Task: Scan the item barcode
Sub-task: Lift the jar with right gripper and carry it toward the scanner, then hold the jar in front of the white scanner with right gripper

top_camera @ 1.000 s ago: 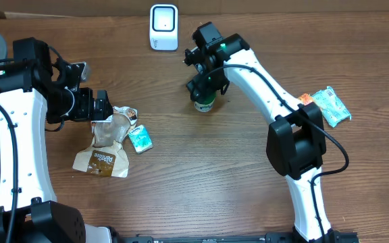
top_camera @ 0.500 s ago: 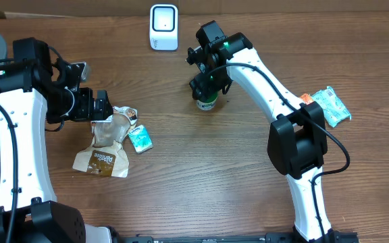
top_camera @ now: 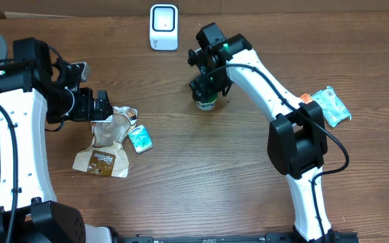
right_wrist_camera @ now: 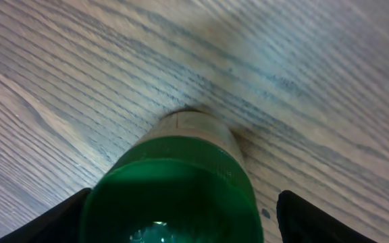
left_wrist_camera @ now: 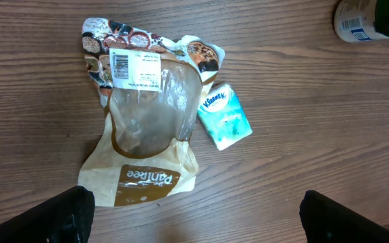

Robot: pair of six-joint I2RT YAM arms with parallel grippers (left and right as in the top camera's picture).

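**Jar not yet lifted, scan to come**

The jar (right_wrist_camera: 174,196) stands on the tabletop (top_camera: 201,175), near the scanner (top_camera: 163,27). The right tool (right_wrist_camera: 181,216) straddles its green lid, jaws wide, with a gap on one side. The left tool (left_wrist_camera: 194,212) hangs wide open over the bag (left_wrist_camera: 144,128). By my reading, grasping, lifting and showing the barcode all remain.

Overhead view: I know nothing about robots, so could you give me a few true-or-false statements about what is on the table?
1. The tissue pack lies right beside the brown bread bag. True.
2. The right hand is over the bread bag. False: it is over the green-lidded jar.
3. The left hand holds the tissue pack. False: it is open and empty, above the bag.
4. A white scanner stands near the table's far edge. True.
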